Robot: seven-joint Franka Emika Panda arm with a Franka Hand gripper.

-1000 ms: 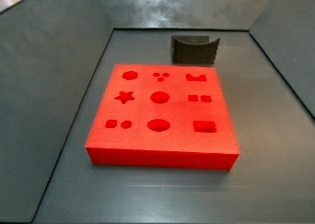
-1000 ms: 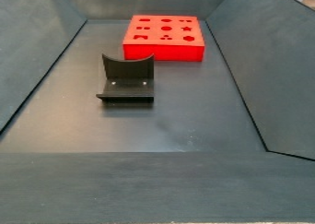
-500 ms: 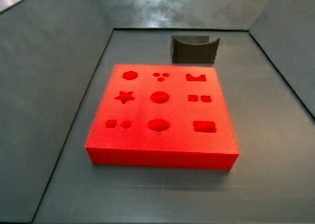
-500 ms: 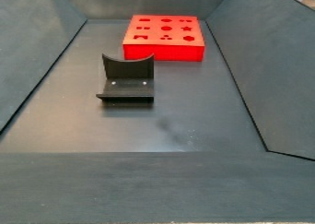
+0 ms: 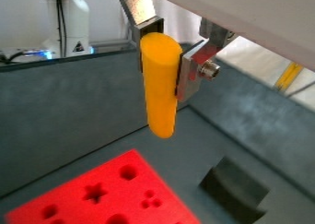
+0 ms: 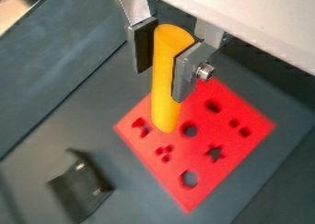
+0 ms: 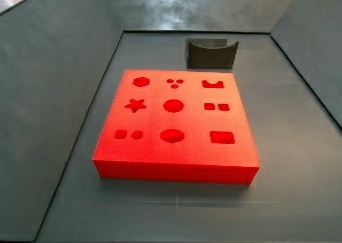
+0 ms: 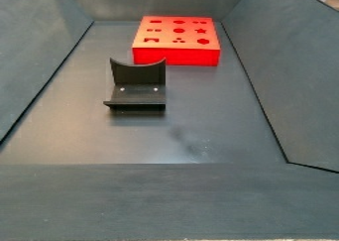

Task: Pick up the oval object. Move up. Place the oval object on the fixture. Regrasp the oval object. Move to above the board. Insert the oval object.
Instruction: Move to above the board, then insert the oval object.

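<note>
In both wrist views my gripper [image 5: 163,60] [image 6: 164,64] is shut on the oval object [image 5: 160,85] [image 6: 163,89], a long yellow-orange peg that hangs down between the silver fingers [image 5: 193,71] [image 6: 185,69]. It is held high above the floor. The red board [image 6: 204,140] [image 5: 99,195] lies below it. The board also shows in both side views [image 7: 177,122] [image 8: 176,40]. The dark fixture [image 7: 211,53] [image 8: 135,84] stands apart from the board and is empty; it also shows in both wrist views [image 5: 240,193] [image 6: 81,183]. The gripper is out of both side views.
Sloping grey walls [image 8: 40,76] [image 7: 60,67] enclose the dark floor [image 8: 185,136] on all sides. Outside the bin, a white stand and cables [image 5: 68,25] show in a wrist view.
A yellow-orange bit at the top edge of a side view one second ago is gone now. Board and fixture have not moved.
</note>
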